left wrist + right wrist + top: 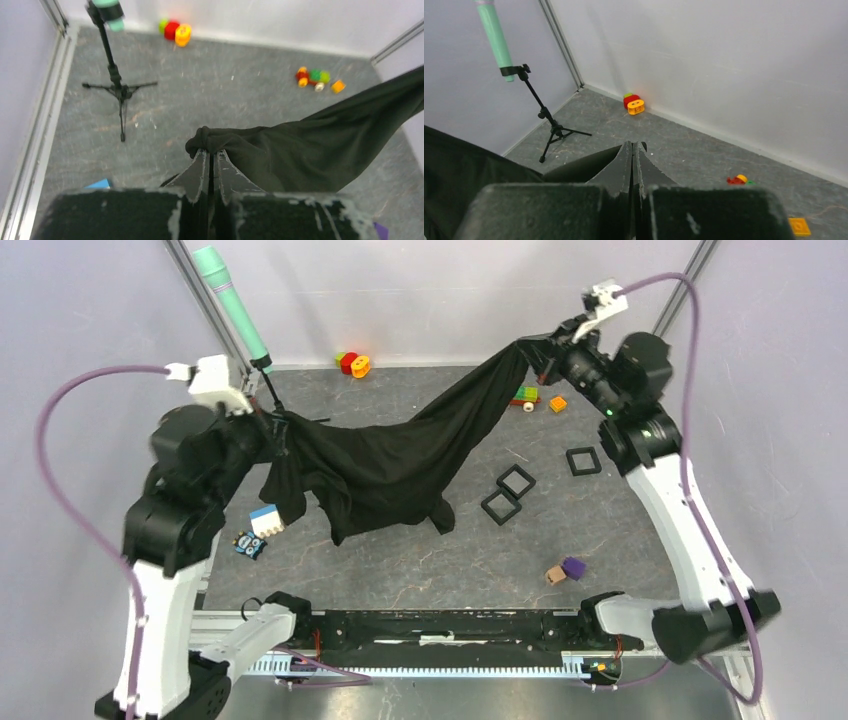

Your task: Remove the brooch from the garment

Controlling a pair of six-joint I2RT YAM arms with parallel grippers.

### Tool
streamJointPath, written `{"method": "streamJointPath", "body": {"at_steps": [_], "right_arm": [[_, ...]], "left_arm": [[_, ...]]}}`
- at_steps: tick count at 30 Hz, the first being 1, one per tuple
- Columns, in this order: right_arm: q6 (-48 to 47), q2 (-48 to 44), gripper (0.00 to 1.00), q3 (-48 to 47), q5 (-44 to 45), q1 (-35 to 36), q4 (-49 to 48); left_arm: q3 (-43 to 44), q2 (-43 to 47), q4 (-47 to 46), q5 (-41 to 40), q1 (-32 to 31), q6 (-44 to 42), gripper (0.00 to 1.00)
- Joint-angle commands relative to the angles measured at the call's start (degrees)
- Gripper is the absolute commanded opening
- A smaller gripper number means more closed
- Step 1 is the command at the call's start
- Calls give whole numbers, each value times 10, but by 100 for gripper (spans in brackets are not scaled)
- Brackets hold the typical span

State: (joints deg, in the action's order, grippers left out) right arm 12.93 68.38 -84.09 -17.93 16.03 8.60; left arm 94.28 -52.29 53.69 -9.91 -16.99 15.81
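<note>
left pincer (210,152), fingers pressed together, clamps a bunched corner of the garment (400,465). right pincer (633,147) is likewise closed on the garment's opposite, higher end. black cloth hangs stretched between them, its long axis running from near-left up to far-right, lower folds drooping toward the surface (420,560). no brooch shows on the garment's visible side, so i cannot tell which arm is nearer it.

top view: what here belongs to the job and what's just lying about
Job: large black fabric garment, held between left gripper and right gripper, both shut on it; brooch not visible.
Lying about: black square frames, orange ring-shaped toy, purple block, green microphone stand.
</note>
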Motion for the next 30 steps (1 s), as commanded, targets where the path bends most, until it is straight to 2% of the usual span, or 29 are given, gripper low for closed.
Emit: {"method": "streamJointPath", "body": {"at_steps": [1,4,6,9,10,11,12,15,20,24,25,27,28,30], "right_arm": [[53,96,0,-48,-21,0,-78],[87,165,0,-118,-14,1,-125],[76,222,0,-234,4,-2,-85],[84,303,0,-422,-20,-25,-32],[103,312,0,-445,-31,-37,-34],[117,306,0,-436,-40,-48,-42],[120,286,0,-391,-48,-51,-58],[126,195,0,-162,-67,-41,-155],[101,123,0,131,-49,-16,-209],[90,138,0,252,-39,-2,-225],[86,148,11,268,-32,3,-219],[76,170,49,280,-30,14,-190],[64,181,58,284,-29,24,-174],[43,191,66,297,-7,51,-152]], "left_arm": [[-24,-87,-77,6,3,0,2],[99,-176,-63,-19,12,-18,2],[231,-241,-24,-27,32,-48,2],[492,-355,60,-4,47,-70,2],[535,-373,77,8,47,-70,2],[525,-367,65,24,47,-65,2],[469,-339,42,52,47,-62,2],[224,-227,-63,125,47,-35,2],[-103,-83,-156,232,40,31,2],[-280,-8,-183,257,20,69,2],[-317,6,-184,257,11,77,2],[-384,29,-186,258,-8,93,2],[-415,38,-193,259,-20,107,2],[-483,53,-219,275,-42,139,2]]}}
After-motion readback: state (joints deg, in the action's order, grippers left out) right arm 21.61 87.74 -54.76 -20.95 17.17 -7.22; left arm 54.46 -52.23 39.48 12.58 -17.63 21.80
